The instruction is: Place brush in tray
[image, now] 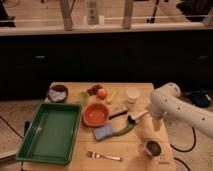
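Observed hand (156, 122) hanging under the white arm (177, 107) over the right part of the wooden tabletop (132, 146). Opened wide, nothing in its grasp.

Located brush (139, 115) lying flat on the tabletop, right of centre. White handle slanting up to the right, dark head at the lower left end, close to the tip of a curved green vegetable (123, 129). Found hand just beside the upper end of the brush handle; cannot tell whether touching.

Logged tray (50, 131), green and rectangular, along the left edge of the tabletop, well apart from the brush. Between the two: orange bowl (96, 114), blue sponge (104, 132) just in front of it.

Also noted:
- fork (105, 156) near the front edge
- metal cup (152, 149) at front right, nearer the edge than the hand
- white cup (132, 94) at the back
- small dark bowl (57, 93) behind the tray
- orange fruit (101, 93) near a pale green cup (84, 98)
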Controlling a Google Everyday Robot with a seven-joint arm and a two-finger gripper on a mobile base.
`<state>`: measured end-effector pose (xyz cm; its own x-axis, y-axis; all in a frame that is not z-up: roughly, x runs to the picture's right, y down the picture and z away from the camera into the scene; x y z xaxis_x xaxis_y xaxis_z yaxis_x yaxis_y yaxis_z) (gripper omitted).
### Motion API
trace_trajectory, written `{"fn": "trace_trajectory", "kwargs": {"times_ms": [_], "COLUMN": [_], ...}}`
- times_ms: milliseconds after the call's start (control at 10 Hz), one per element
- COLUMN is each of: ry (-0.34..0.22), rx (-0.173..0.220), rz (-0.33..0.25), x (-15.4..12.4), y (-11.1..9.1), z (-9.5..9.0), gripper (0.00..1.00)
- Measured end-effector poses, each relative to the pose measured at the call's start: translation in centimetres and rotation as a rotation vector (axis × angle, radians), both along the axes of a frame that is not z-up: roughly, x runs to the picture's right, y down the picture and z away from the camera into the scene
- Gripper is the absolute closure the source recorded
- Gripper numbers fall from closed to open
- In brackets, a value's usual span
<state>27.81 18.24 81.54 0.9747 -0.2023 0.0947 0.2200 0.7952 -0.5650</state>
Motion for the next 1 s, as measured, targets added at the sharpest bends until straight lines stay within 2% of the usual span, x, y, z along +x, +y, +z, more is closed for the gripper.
{"fn": "trace_trajectory", "kwargs": {"times_ms": [1000], "ry": [-0.062], "rx": [-0.054], "rz": [-0.118], "x": [-0.2], "y": [-0.3], "z": [2.9], "gripper": [0.20]}}
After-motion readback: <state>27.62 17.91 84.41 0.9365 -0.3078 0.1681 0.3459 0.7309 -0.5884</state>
